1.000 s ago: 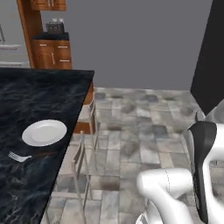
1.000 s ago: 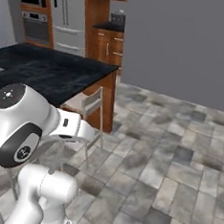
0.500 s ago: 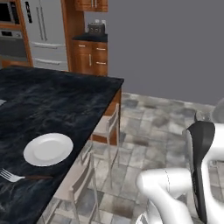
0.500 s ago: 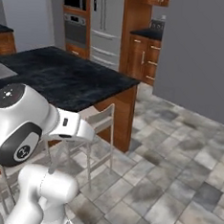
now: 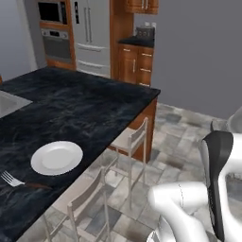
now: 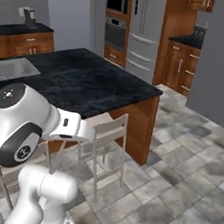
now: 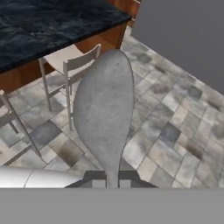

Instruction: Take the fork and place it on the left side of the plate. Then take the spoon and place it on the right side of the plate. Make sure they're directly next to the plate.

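— Spoon (image 7: 104, 113) first: where do you have it?

— You have it in the gripper (image 7: 112, 183). In the hand view the grey oval bowl stands straight up from between the two dark tips, and the slim neck runs down into them. The jaws are pressed together on that neck, pinching the spoon.

— And the plate (image 5: 56, 157)?

— You can see it in the left base view, a round white plate lying flat on the dark counter (image 5: 80, 104), close to the counter's near edge and well to the left of the arm.

— Fork (image 5: 21, 181)?

— It lies on the counter too, just beside the plate on the side nearer you, tines toward the left, dark handle running right. You can tell from this view that it does not touch the rim.

— What is under the spoon?

— You are holding it over open floor (image 7: 175, 127), grey stone tiles, not over the counter. A pale wooden chair (image 7: 70, 70) stands at the counter's edge, to the left behind the bowl in the hand view. In the right base view you see a second chair (image 6: 106, 142) of the same kind tucked against the wooden end of the island, with the arm's white links in front of it.
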You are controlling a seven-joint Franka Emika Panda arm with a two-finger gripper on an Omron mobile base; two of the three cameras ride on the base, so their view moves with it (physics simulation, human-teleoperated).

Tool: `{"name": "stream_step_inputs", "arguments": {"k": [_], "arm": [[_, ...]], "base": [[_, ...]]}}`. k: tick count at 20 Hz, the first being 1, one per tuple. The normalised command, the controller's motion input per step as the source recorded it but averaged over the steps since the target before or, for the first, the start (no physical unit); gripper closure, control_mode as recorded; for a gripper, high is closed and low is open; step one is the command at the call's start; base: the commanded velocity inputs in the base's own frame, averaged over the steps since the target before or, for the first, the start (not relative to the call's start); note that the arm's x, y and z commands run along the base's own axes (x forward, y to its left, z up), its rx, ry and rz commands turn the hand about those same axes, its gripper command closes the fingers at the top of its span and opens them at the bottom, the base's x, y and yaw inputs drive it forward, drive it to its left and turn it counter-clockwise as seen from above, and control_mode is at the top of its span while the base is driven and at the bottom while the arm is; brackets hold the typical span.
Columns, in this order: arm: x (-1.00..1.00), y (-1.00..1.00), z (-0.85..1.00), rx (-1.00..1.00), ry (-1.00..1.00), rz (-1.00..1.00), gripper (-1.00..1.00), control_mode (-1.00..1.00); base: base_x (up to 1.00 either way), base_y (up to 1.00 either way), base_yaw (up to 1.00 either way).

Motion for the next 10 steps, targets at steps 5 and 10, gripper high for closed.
{"name": "stream_step_inputs", "arguments": {"k": [5,10], "arm": [[0.00,0.00,0.00,0.00,0.00,0.00,1.00,1.00],[0.00,0.00,0.00,0.00,0.00,0.00,1.00,1.00]], "base": [[0.22,-0.39,0.48],[0.16,-0.42,0.47]]}}
